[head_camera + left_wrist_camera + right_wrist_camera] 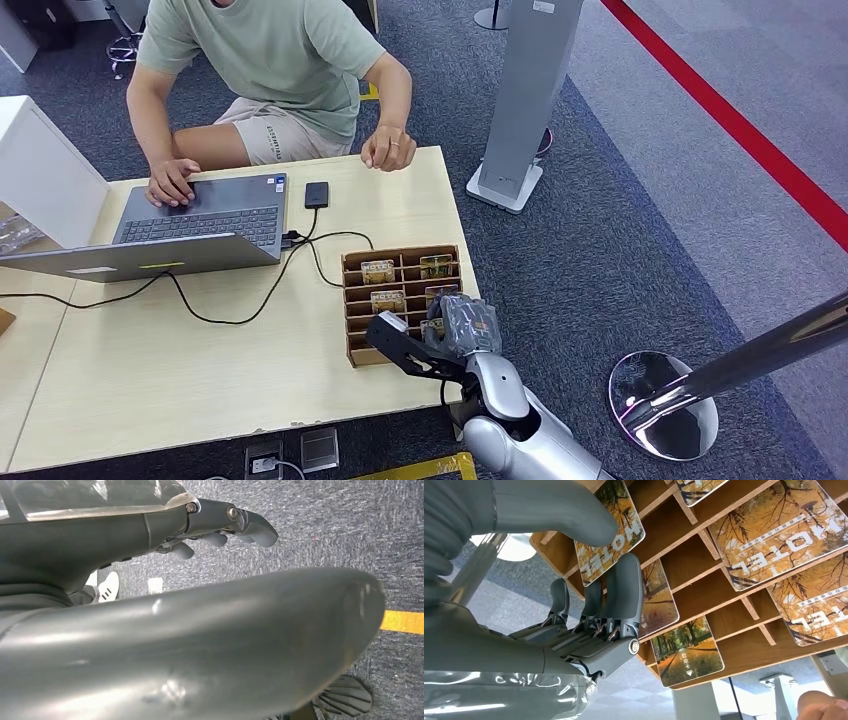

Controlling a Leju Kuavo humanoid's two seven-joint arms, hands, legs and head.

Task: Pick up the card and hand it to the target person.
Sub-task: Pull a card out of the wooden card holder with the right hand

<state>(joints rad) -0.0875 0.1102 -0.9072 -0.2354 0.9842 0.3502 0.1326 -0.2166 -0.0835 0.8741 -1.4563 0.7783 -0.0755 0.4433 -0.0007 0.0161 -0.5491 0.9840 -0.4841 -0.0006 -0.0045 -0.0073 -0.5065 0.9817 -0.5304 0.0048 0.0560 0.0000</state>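
The right hand [462, 325] is at the near corner of the card rack [402, 303] on the worktop [180, 370], thumb and fingers [624, 600] closing around a hotel card [611, 535] in its slot (firm contact is unclear). Pinch squarely, lift straight out. The person [270, 70] beyond is cut off.

Silver, glossy arm shell [510, 425] rounding up to a grey ribbed cover, then the right robot hand [589, 615]: thick grey thumb, darker fingers [626, 592], a small silver screw at the knuckle.
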